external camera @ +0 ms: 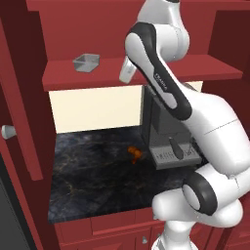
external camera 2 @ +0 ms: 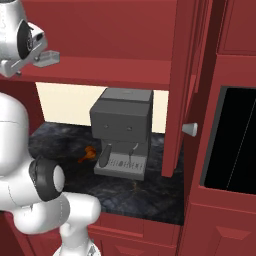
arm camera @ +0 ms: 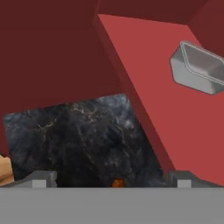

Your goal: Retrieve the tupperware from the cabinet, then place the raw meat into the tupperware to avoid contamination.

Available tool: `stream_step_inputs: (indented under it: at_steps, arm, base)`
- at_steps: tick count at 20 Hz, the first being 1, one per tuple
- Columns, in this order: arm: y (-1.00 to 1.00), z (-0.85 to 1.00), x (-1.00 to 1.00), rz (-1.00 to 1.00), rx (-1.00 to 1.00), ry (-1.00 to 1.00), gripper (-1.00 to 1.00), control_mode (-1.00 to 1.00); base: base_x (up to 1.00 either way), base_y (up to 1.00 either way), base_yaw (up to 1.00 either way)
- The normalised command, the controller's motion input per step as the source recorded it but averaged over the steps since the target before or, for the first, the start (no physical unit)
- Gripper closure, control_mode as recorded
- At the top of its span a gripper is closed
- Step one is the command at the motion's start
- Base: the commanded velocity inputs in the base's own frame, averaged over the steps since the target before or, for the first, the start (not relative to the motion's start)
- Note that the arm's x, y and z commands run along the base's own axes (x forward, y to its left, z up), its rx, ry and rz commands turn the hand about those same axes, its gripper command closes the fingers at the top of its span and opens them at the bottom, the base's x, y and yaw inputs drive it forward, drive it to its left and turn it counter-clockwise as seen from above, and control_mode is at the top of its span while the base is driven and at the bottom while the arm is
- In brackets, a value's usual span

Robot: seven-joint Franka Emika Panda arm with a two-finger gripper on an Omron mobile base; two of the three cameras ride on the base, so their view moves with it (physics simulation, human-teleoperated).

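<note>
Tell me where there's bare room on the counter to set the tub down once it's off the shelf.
The widest bare stretch of the counter lies left of and in front of the raw meat, toward the front edge. It is crowded on the right, where the coffee machine stands close beside the meat. The tub is on the shelf.

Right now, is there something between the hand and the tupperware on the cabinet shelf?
Nothing visible stands between them. The tupperware sits alone on the open cabinet's shelf, its door swung aside. The open hand is off to its side, with only bare shelf in between in the hand view.
</note>
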Motion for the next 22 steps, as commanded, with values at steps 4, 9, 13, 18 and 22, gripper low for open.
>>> stream_step_inputs:
  at_steps: [4, 9, 13, 18, 22]
  arm:
    - [0.26, -0.02, 0.36, -0.17, -0.09, -0.03, -1.00, -1.00]
    - [0.36, -0.03, 0.24, -0.13, -0.10, -0.06, -1.00, -1.00]
    - [0.27, -0.16, 0.02, -0.05, -0.05, 0.00, -1.00, -1.00]
    - [0.13, -0.07, 0.18, -0.03, -0.04, -0.01, -1.00, -1.00]
    - [0.15, -0.01, 0.28, -0.02, -0.06, 0.00, -1.00, -1.00]
  base:
    - [0.00, 0.00, 0.00]
    - [0.00, 0.00, 0.00]
    - [0.00, 0.00, 0.00]
    - [0.00, 0.00, 0.00]
    - [0.00, 0.00, 0.00]
